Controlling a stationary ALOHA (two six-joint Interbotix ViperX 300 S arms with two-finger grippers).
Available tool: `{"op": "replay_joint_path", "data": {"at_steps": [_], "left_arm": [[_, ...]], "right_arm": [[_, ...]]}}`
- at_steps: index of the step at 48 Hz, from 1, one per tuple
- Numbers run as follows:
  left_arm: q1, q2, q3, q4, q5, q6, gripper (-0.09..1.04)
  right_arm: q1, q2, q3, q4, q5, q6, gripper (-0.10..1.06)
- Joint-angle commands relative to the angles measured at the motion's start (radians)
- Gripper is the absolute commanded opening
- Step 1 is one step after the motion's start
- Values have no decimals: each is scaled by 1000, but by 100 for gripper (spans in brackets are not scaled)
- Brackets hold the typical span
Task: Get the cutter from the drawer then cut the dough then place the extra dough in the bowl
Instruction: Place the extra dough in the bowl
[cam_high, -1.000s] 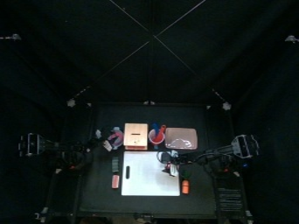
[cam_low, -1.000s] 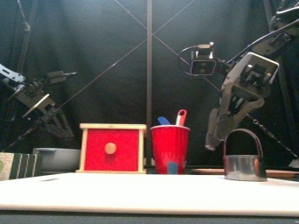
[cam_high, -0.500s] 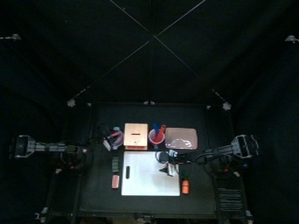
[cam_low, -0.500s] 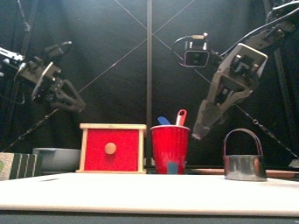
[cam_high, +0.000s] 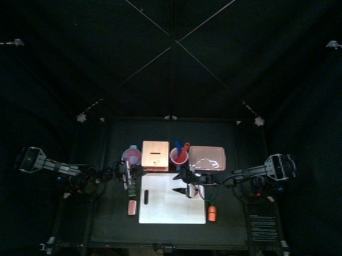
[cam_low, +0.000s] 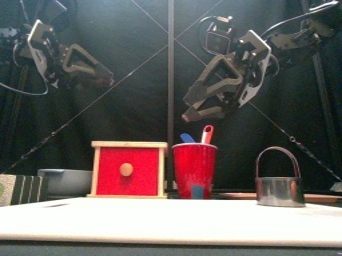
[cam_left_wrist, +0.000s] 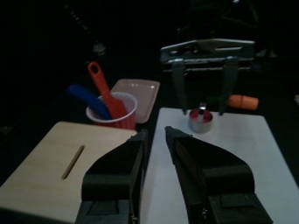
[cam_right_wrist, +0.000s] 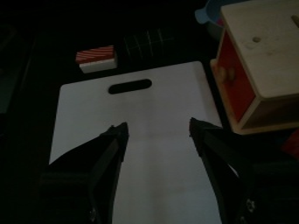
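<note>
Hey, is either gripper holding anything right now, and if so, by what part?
Nothing is held. The left gripper and the right gripper both hang in the air with empty jaws; the cutter stands alone, untouched.

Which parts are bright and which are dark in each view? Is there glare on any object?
Top view: the white board is the brightest area, the table around it nearly black. Front view: the board makes a bright band, and the metal cutter shows pale reflections. Right wrist view: the right gripper has open jaws, dark against the pale board.
</note>
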Motion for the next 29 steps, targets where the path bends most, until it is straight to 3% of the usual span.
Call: {"op": "replay_joint_path", "data": {"at_steps": [1, 16, 29], "left_arm": [[-17, 2, -28, 46, -29, -23, 67], [-20, 2, 28, 103, -31, -57, 67], [52, 2, 72, 121, -29, -58, 67]], "right_arm": [[-3, -28, -9, 5, -21, 0, 91], [-8, -18, -3, 6, -114, 0, 91], [-63, 0, 6, 43, -114, 0, 91]]}}
